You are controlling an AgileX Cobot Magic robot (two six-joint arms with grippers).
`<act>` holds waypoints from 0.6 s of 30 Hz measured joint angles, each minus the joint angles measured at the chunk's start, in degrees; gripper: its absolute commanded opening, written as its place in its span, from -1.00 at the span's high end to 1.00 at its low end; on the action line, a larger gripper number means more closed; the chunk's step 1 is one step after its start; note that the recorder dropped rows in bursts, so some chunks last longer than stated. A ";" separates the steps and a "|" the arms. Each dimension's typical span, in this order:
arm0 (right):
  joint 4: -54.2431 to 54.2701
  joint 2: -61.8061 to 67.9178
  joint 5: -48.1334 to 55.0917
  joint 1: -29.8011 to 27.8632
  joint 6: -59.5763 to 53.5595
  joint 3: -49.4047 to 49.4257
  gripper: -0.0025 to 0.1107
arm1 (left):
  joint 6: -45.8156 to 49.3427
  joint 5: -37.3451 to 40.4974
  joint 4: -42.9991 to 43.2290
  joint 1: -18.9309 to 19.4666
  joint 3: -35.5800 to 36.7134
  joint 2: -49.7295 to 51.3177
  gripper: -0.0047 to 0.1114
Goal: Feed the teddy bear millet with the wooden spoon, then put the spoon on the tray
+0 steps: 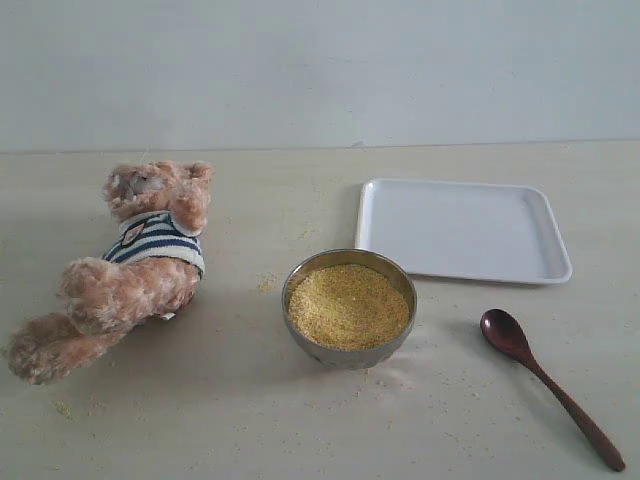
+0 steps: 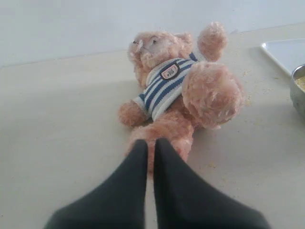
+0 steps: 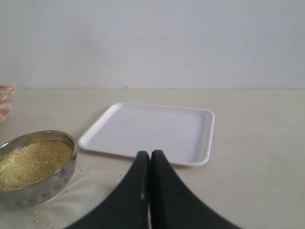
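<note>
- Both pairs of jaws were pressed together, empty.
- The wooden spoon (image 1: 555, 392) lay nearest on the desk (image 1: 250, 420), right of the millet (image 1: 348, 305). It looked light, stiff and smooth, and mid-handle seemed the best hold.
- The soft teddy bear (image 1: 140, 265) lay left, the tray (image 1: 460, 230) farthest.

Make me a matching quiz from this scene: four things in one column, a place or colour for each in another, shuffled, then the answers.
1 teddy bear
2 millet
3 wooden spoon
4 tray

A white rectangle
B in the steel bowl
C lying at the left
D dark brown, right of the bowl

Pairs: 1-C, 2-B, 3-D, 4-A
</note>
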 measured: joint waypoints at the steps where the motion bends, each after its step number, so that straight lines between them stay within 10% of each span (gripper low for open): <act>1: 0.00 0.00 0.00 0.00 0.00 0.00 0.96 | 0.00 0.00 0.00 0.00 0.00 0.00 0.83; 18: 0.00 0.00 0.00 0.00 0.00 0.00 0.96 | 13.57 -3.07 12.31 0.00 0.05 0.00 0.83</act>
